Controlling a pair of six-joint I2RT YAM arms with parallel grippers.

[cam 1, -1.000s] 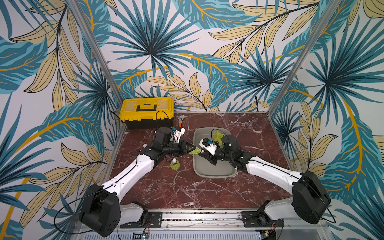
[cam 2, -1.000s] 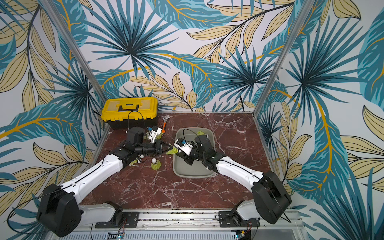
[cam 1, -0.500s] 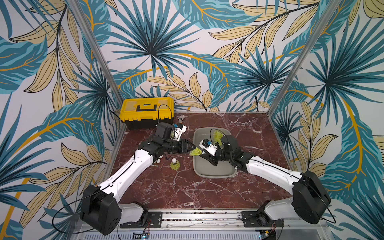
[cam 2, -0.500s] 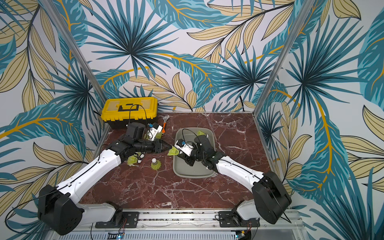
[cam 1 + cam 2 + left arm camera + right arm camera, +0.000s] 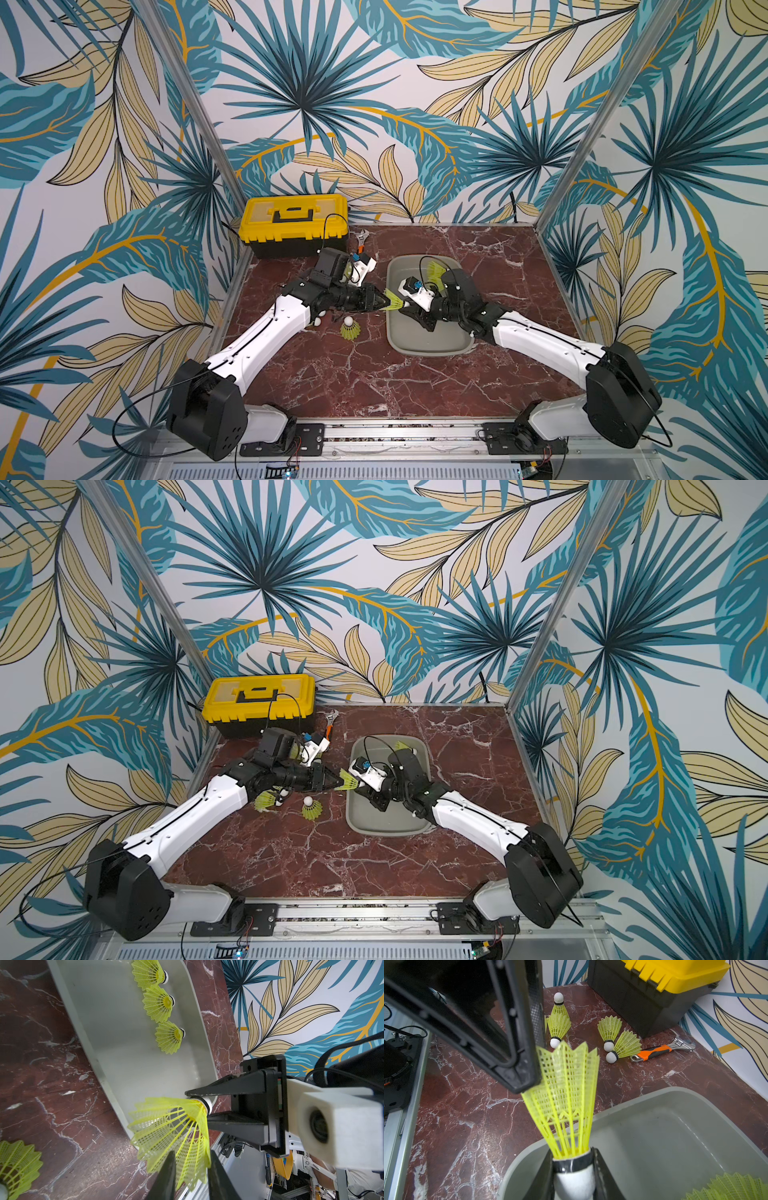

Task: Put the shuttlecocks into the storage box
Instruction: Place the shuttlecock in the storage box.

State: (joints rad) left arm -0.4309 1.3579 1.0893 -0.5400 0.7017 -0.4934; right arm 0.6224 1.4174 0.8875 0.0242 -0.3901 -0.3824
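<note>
By the right pincer (image 5: pixel 573 1169) a shuttlecock (image 5: pixel 566 1093) is pinched at its white tip, held across the box (image 5: pixel 419 332) rim at mid-frame in both top views. Its skirt is straddled by the left pincer (image 5: pixel 191 1169); whether it is gripped cannot be told.

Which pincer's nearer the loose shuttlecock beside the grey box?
Left. The left pincer is over the table close beside the loose shuttlecock; right pincer, gripping another shuttlecock, is farther, over the storage box.

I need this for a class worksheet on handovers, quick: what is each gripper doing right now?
Left gripper: fingers on either side of the shuttlecock skirt; whether it is clamped cannot be told.
Right gripper: closed on the same shuttlecock's white tip.
</note>
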